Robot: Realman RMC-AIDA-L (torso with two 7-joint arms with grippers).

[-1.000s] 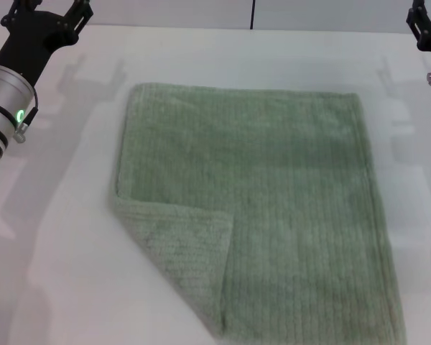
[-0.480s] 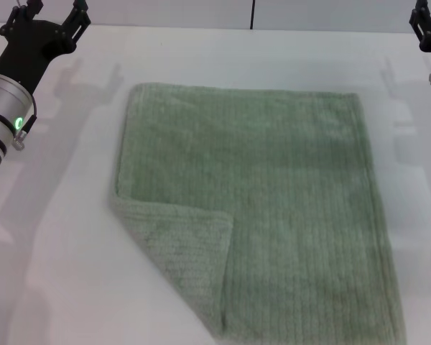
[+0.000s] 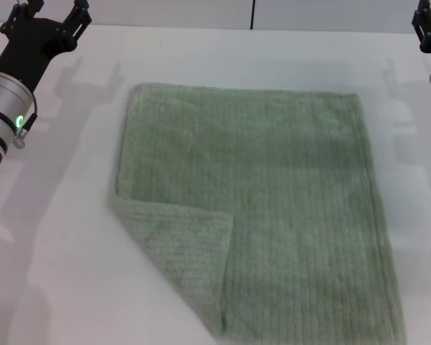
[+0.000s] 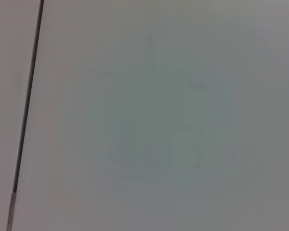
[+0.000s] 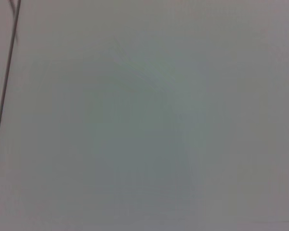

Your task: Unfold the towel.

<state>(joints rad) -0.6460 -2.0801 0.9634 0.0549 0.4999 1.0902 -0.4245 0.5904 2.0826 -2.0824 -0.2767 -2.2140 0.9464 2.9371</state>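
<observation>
The pale sage-green towel (image 3: 262, 194) lies flat on the white table (image 3: 65, 237) in the head view. Its near left corner (image 3: 183, 248) is folded over onto the cloth as a triangular flap. My left gripper (image 3: 50, 11) is at the far left, raised, open and empty, well clear of the towel. My right gripper (image 3: 429, 29) shows only partly at the far right edge of the view, away from the towel. Both wrist views show only bare pale surface, with no towel in them.
A dark seam (image 3: 252, 14) runs up the wall behind the table. It also shows as a thin dark line in the left wrist view (image 4: 26, 101) and in the right wrist view (image 5: 4, 91). White table surface surrounds the towel on the left, far and right sides.
My left gripper has barely moved. The right gripper has shifted slightly toward the edge of the view. The towel has not moved.
</observation>
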